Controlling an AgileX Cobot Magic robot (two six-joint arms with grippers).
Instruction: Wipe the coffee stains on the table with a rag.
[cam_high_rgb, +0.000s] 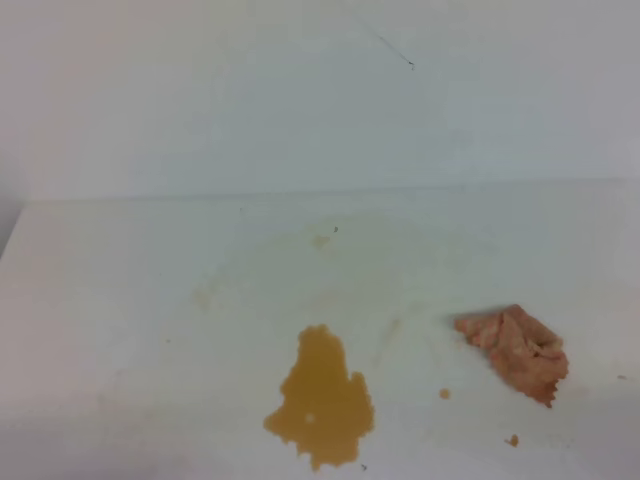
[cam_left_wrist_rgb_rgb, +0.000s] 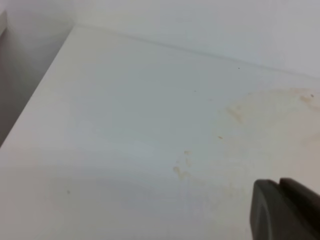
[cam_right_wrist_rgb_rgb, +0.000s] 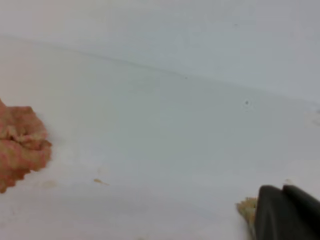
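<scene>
open table (cam_high_rgb: 120, 300) | rag (cam_high_rgb: 515, 352) right | coffee stains (cam_high_rgb: 320, 400) front

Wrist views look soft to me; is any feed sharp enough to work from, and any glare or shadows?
Exterior high: mildly soft, evenly lit, no glare; coffee stains and rag have clear outlines. Left wrist: hazy, shade in the left corner, dark tool blurred. Right wrist: blurry, rag edges smeared.

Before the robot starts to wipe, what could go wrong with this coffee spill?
1. The coffee stains lie near the front edge of the table; a forward stroke might push liquid off.
2. The rag is hardly larger than the blotch, so it may smear rather than absorb.
3. Small specks lie apart and could be missed.
</scene>
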